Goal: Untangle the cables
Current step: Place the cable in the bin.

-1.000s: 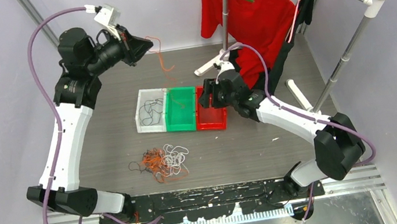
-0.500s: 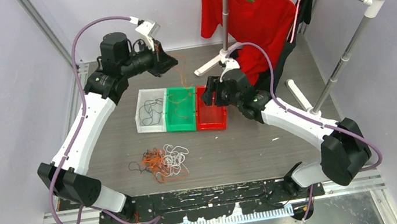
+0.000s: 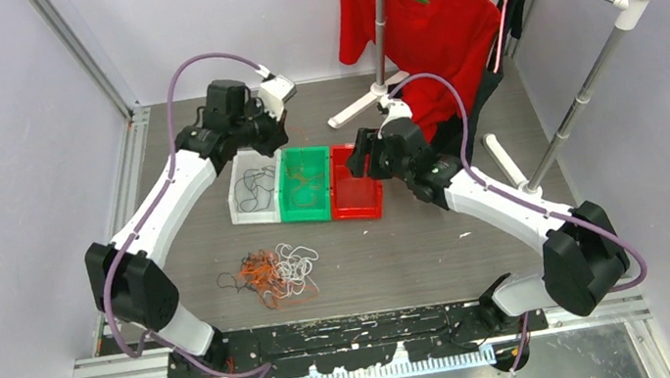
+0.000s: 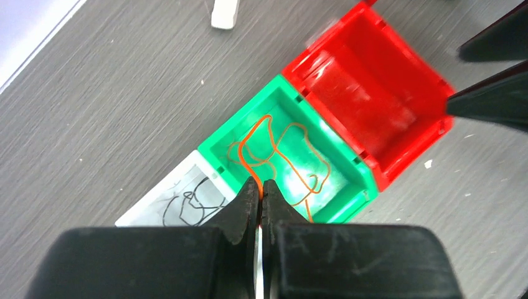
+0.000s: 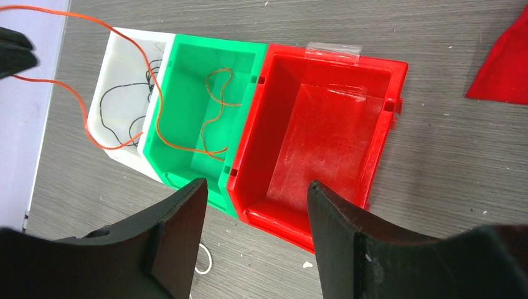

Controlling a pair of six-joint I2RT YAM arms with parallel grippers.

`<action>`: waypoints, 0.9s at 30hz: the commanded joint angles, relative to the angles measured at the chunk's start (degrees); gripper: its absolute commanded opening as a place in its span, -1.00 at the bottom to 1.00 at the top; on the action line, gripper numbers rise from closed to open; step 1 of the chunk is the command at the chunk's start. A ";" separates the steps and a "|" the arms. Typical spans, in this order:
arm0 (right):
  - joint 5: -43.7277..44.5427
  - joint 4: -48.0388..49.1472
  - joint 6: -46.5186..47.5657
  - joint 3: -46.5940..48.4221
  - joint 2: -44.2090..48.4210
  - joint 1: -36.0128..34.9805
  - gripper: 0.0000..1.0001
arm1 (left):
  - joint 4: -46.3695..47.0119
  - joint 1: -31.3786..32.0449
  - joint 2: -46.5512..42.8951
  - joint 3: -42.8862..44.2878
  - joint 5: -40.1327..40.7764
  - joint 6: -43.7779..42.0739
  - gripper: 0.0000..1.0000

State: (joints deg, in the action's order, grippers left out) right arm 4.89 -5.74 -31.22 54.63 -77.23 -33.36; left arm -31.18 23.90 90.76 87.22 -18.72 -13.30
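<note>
A tangle of orange, black and white cables (image 3: pixel 273 272) lies on the table in front of the bins. My left gripper (image 3: pixel 274 146) (image 4: pixel 261 185) is shut on one orange cable (image 4: pixel 268 143), which hangs in loops into the green bin (image 3: pixel 308 218) (image 4: pixel 364 180). The same cable shows in the right wrist view (image 5: pixel 155 99). A black cable (image 4: pixel 187 202) lies in the white bin (image 3: pixel 254 220). My right gripper (image 3: pixel 359 161) (image 5: pixel 255 187) is open and empty above the near wall of the red bin (image 3: pixel 357 213) (image 5: pixel 324 131), which holds nothing.
A clothes rack with a red shirt (image 3: pixel 416 19) stands at the back right, its white foot (image 3: pixel 364 106) just behind the bins. A slanted rack pole (image 3: pixel 584 85) runs along the right. Walls close in both sides.
My left arm has swung from the back left to over the bins and lowered the orange cable into the green bin. My right arm has barely moved.
</note>
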 commanded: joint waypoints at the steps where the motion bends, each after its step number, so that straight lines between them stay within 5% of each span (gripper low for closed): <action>1: 0.99 3.26 -0.98 -0.61 2.30 0.26 0.30 | 2.22 0.33 1.46 -0.66 3.43 -7.40 -1.00; 8: 1.63 4.05 -1.64 -1.76 2.53 0.71 0.29 | 5.24 3.77 3.29 -5.74 5.76 -18.82 -1.00; 16: 2.81 4.51 -2.16 -1.92 3.43 1.15 0.26 | 2.13 5.77 12.78 1.27 5.94 -13.95 -1.00; 22: 7.14 7.83 -2.94 -5.46 7.29 1.20 0.18 | 9.86 5.94 14.75 -2.84 7.61 -11.12 -1.00; 27: 6.86 6.99 -2.31 -4.32 6.62 1.20 0.17 | -0.09 5.92 18.91 1.68 7.09 -11.99 -0.90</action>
State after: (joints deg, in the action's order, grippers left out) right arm 10.00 -1.85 -33.17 49.08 -71.53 -32.38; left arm -27.22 29.63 107.37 84.84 -11.73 -25.54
